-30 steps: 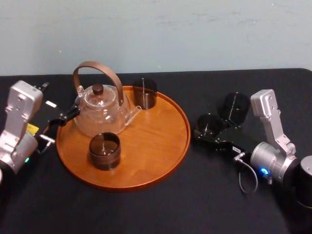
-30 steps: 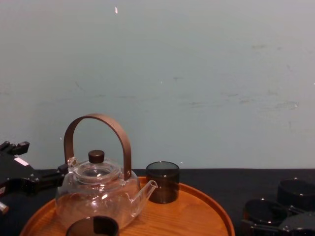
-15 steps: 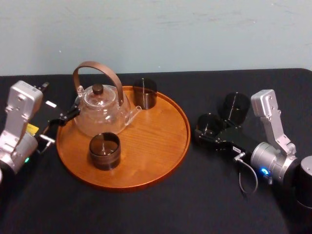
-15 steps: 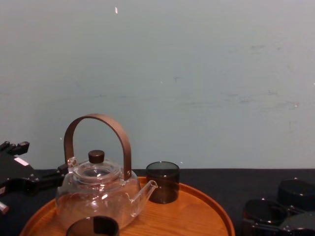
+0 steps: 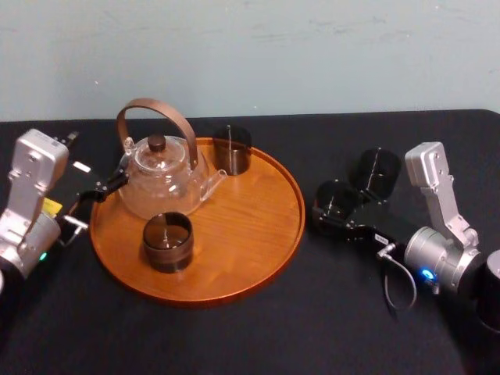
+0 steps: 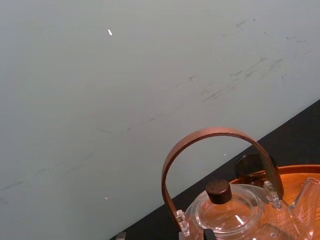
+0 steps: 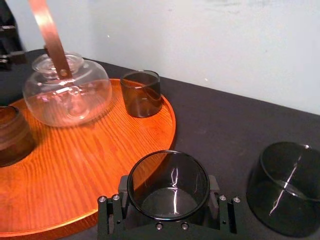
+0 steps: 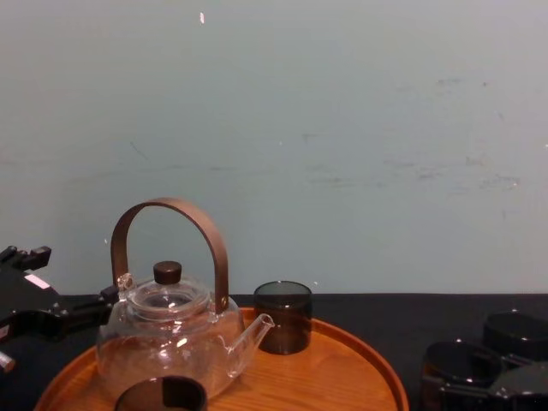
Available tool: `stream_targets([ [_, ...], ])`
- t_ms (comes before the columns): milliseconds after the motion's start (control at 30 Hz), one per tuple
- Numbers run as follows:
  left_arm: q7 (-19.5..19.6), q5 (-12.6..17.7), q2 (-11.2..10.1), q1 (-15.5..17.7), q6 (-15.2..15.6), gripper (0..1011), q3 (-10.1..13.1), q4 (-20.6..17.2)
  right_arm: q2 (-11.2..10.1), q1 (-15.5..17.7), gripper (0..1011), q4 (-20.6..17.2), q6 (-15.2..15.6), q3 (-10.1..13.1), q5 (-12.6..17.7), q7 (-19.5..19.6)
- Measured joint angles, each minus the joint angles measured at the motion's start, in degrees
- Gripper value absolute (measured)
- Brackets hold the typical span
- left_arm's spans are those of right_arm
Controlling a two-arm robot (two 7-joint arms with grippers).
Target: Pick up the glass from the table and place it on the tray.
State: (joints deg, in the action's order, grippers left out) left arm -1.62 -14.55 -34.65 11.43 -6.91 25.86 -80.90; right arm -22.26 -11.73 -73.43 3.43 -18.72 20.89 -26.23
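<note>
The left gripper (image 5: 100, 190) sits at the tray's (image 5: 258, 234) left rim beside the teapot (image 5: 160, 176); it is fully open. Between the tray and the tabletop's (image 5: 234, 336) right edge, the right gripper's (image 5: 334, 207) fingers (image 7: 214, 187) pinch the glass (image 7: 168, 185), with a second glass (image 5: 375, 172) just beside it.

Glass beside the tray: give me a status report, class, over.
Right gripper around the glass, glass just lifted off the table, off the tray. Left gripper idle beside the teapot. Second glass close by; nothing between glass and tray.
</note>
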Motion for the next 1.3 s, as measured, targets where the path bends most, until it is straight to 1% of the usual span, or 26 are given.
stream_targets([
  [133, 0.0, 0.0, 0.0, 0.0, 0.0, 1001, 0.0, 0.0, -0.9, 0.6, 916, -2.1, 0.6, -0.1, 0.3, 0.0],
  [333, 0.0, 0.0, 0.0, 0.0, 0.0, 1001, 0.0, 0.0, -2.4, 1.9, 916, -6.3, 1.8, -0.2, 0.7, 0.4],
  [367, 0.0, 0.0, 0.0, 0.0, 0.0, 1002, 0.0, 0.0, -2.7, 2.2, 916, -7.3, 2.4, -0.3, 0.9, 0.4],
  [467, 0.0, 0.0, 0.0, 0.0, 0.0, 1001, 0.0, 0.0, -3.1, 2.4, 916, -8.7, 3.6, -0.7, 1.3, 0.4],
  [567, 0.0, 0.0, 0.0, 0.0, 0.0, 1001, 0.0, 0.0, -3.5, 2.4, 916, -10.4, 5.7, -1.6, 1.8, 0.2],
  [700, 0.0, 0.0, 0.0, 0.0, 0.0, 1001, 0.0, 0.0, -3.8, 2.1, 916, -12.0, 7.6, -2.8, 1.9, 0.4],
  [867, 0.0, 0.0, 0.0, 0.0, 0.0, 1001, 0.0, 0.0, -3.9, 1.6, 916, -13.9, 9.4, -4.2, 1.8, 1.1],
  [967, 0.0, 0.0, 0.0, 0.0, 0.0, 1001, 0.0, 0.0, -3.7, 1.3, 916, -14.4, 9.9, -4.9, 1.7, 1.4],
  [1100, 0.0, 0.0, 0.0, 0.0, 0.0, 1001, 0.0, 0.0, -3.1, 0.6, 915, -14.4, 10.5, -6.3, 1.2, 1.7],
  [1133, 0.0, 0.0, 0.0, 0.0, 0.0, 1001, 0.0, 0.0, -2.7, 0.3, 916, -14.3, 10.7, -6.8, 0.9, 1.9],
  [1300, 0.0, 0.0, 0.0, 0.0, 0.0, 1001, 0.0, 0.0, -1.6, -0.8, 916, -13.5, 11.4, -8.4, 0.0, 2.2],
])
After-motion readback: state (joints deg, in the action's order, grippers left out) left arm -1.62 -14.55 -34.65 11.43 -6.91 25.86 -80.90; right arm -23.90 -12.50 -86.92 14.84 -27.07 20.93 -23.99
